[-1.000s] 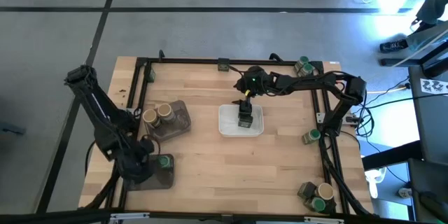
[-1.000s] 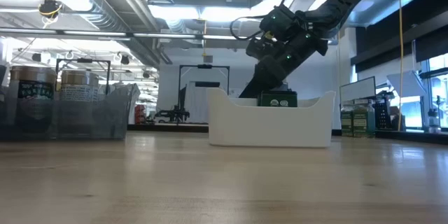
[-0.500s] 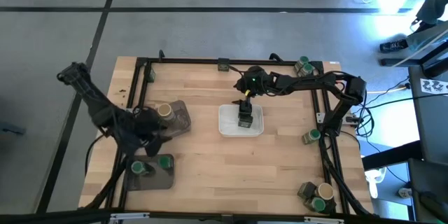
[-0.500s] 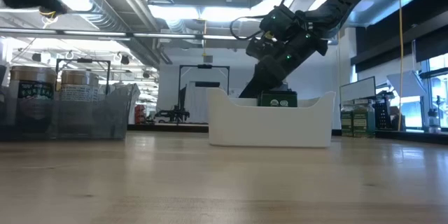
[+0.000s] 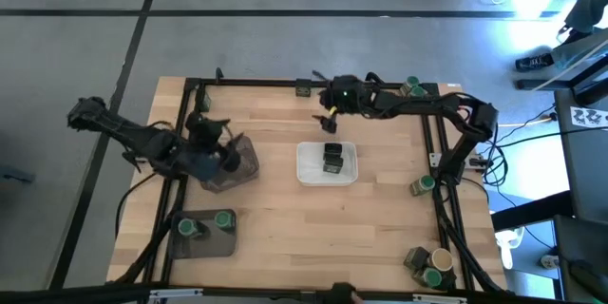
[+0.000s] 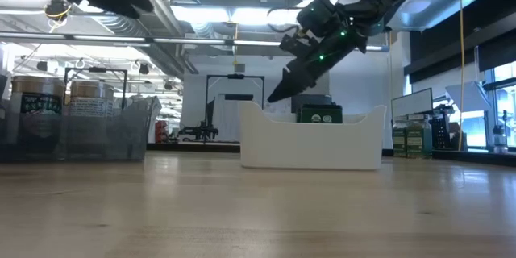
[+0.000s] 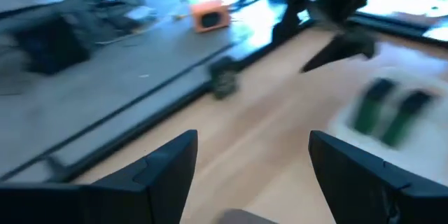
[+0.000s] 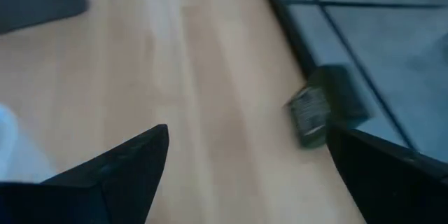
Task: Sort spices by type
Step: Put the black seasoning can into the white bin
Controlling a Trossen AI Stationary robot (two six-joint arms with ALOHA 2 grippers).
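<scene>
Spices are half sorted: we see two dark tins [image 5: 332, 159] in the white tray [image 5: 309, 173] at frame centre, two green-lidded jars [image 5: 204, 223] on the lower-left grey tray [image 5: 230, 241]. Our right gripper [image 5: 329, 110], spread wide and empty, hangs above the tray's upper edge, facing the stray tin [image 8: 323, 105] by the frame rail [image 5: 256, 83]. We should approach it level and straddle it squarely. Our left gripper [image 5: 226, 159], part open, is over the upper-left tray [image 5: 245, 161]; it carries nothing.

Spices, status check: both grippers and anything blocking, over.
Right gripper open, empty, above the table behind the white tray. Left gripper open, empty, over the tan-topped jars' grey tray. Two dark tins sit in the white tray. Nothing in the way.
</scene>
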